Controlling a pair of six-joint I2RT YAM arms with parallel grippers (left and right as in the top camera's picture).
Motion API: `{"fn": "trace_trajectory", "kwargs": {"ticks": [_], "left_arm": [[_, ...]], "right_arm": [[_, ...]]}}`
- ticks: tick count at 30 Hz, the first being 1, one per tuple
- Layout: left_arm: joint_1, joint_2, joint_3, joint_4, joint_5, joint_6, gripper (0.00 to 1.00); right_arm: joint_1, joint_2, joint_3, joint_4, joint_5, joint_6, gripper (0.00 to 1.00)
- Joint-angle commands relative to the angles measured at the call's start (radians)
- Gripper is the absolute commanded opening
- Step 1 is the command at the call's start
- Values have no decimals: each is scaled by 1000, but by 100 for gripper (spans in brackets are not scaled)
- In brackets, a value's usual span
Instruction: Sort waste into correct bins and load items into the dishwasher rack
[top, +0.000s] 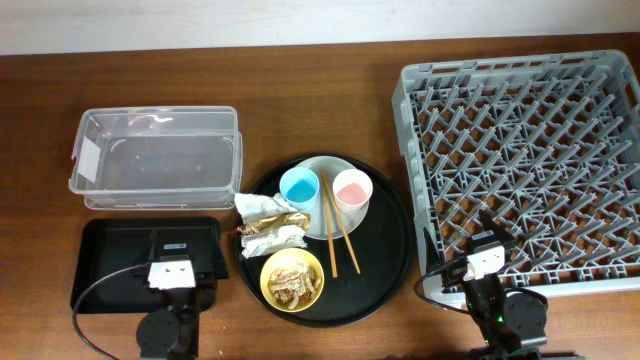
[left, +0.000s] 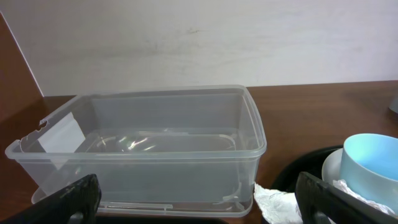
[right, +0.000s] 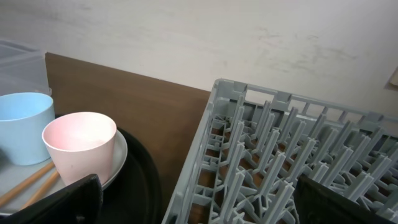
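**Layout.** The dishwasher rack (top: 520, 170) stood at 3 o'clock from the round black tray (top: 385, 260) and held nothing. The clear tub (top: 155, 160) lay at 10 o'clock and the shallow black tray (top: 110, 250) at 8 o'clock. Neither held any waste. On the round tray, the pale plate (top: 330, 165) sat at 12 o'clock and carried the blue cup (top: 299, 187) and the pink cup (top: 352, 190), side by side. The chopsticks (top: 338, 225) ran from between the cups towards 5 o'clock. The wrappers (top: 268, 225) lay at 9 o'clock. The yellow bowl (top: 265, 280) sat at 7 o'clock and contained the food scraps (top: 293, 280).

**Grippers.** The left gripper (left: 199, 202) was over the near edge of the shallow black tray, its jaws spread wide and holding nothing. The right gripper (right: 199, 199) was at the near left corner of the rack, likewise spread and unladen.

**Step in hand.** In my judgement, no sorting or loading had begun. The wrappers lay nearest the left gripper and looked like the natural first pick. That would call for a reach towards 2 o'clock, a descent and a closing on the crumpled foil. The pink cup lay handiest to the right gripper.

**Limits of view.**
- Both wrist views cut off the fingers behind their tips at the frame edge.
- The overhead view lost the left fingers against the black tray.
- The text on the tub label could not be read.
- The plate surface under the cups was hidden.
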Motion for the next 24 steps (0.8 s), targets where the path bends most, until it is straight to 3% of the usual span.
{"fn": "trace_trajectory", "kwargs": {"ticks": [1,19,21,24], "left_arm": [[4,-8,-6,2,-8,-3,99],[4,-8,-6,2,-8,-3,99],[5,-8,-6,18,-196,174,99],[5,-8,-6,25,-214,174,99]], "right_arm": [[-8,-5,-5,-6,8,9,99],[-8,-5,-5,-6,8,9,99],[-8,-5,-5,-6,8,9,99],[-8,-5,-5,-6,8,9,99]]}}
